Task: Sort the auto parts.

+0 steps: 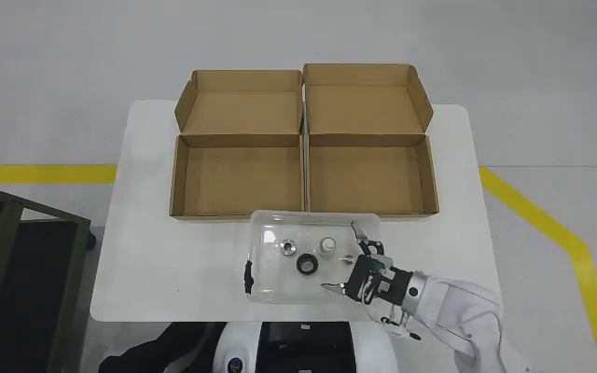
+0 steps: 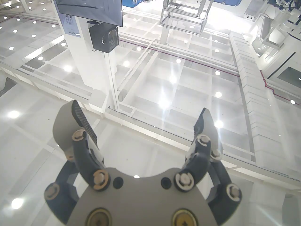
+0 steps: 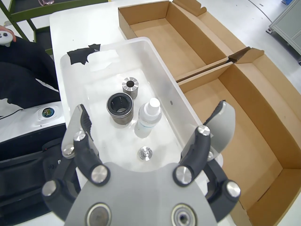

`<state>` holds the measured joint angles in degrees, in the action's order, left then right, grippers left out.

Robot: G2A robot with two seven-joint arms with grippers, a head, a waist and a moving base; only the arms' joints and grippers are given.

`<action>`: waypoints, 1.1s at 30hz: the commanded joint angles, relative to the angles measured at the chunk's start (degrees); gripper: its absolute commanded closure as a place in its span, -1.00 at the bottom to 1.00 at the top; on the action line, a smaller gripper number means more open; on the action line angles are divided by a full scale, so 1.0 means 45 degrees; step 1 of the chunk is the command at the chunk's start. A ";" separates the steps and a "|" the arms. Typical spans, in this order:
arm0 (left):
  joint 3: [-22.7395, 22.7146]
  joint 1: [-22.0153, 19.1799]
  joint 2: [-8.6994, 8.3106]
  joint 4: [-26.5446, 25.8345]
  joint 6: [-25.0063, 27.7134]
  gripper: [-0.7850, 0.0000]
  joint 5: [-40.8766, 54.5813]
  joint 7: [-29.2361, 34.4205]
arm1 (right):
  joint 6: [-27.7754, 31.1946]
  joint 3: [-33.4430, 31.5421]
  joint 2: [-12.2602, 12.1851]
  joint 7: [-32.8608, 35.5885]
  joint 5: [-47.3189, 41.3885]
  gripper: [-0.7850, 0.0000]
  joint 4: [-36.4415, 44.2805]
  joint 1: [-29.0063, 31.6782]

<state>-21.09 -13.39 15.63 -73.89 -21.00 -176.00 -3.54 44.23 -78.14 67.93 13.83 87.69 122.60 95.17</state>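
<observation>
Right wrist view: finds the right gripper (image 3: 150,108) spread wide with nothing in its grasp, hung over the right end of the clear bin (image 3: 162,64); probably opened that far to drop around a part; sees closest below it a small silver disc (image 3: 144,153), then, further left, a white bottle (image 3: 148,118) upright, a bearing sleeve (image 3: 120,108) and a grey slotted cylinder (image 3: 130,87), clustered, loose, none sorted yet; puts the bin near on the table (image 3: 94,24), within reach; notes beyond it the right box (image 3: 247,118) and left box (image 3: 176,38) side by side, flaps thrown back to take parts; the left wrist view shows the left gripper (image 2: 140,106) equally wide, holding nothing, aimed at the ceiling, seemingly parked clear.
</observation>
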 commanded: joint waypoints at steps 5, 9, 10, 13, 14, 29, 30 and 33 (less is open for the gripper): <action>0.0000 0.0000 0.0000 0.0000 0.0000 -1.00 0.0000 0.0000 | -0.0169 0.0505 -0.0050 0.0190 0.0966 -1.00 -0.0299 -0.0392; 0.0000 0.0000 0.0000 0.0000 0.0000 -1.00 0.0000 0.0000 | -0.0194 0.0776 -0.0073 0.0329 0.1219 -1.00 -0.0571 -0.0701; 0.0000 0.0000 0.0000 0.0000 0.0000 -1.00 0.0000 0.0000 | -0.0177 0.0842 -0.0077 0.0363 0.1214 -1.00 -0.0664 -0.0771; 0.0000 0.0000 0.0000 0.0000 0.0000 -1.00 0.0000 0.0000 | -0.0122 0.1009 -0.0088 0.0478 0.1140 -0.99 -0.0979 -0.1017; 0.0000 0.0000 0.0000 0.0000 0.0000 -1.00 0.0000 0.0000 | -0.0116 0.1051 -0.0091 0.0507 0.1102 -0.94 -0.1080 -0.1093; 0.0000 0.0000 0.0000 0.0000 0.0000 -1.00 0.0000 0.0000 | -0.0047 0.1416 -0.0143 0.0829 0.0208 0.00 -0.2320 -0.2202; 0.0000 0.0000 0.0000 0.0000 0.0000 -1.00 0.0000 0.0000 | -0.0064 0.1461 -0.0144 0.0853 0.0167 0.00 -0.2376 -0.2255; 0.0000 0.0000 0.0000 0.0000 0.0000 -1.00 0.0000 0.0000 | -0.0085 0.1611 -0.0149 0.0930 0.0047 -0.04 -0.2507 -0.2382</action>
<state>-21.09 -13.39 15.63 -73.89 -21.00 -176.00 -3.54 43.89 -71.08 67.27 17.92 88.03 111.44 84.61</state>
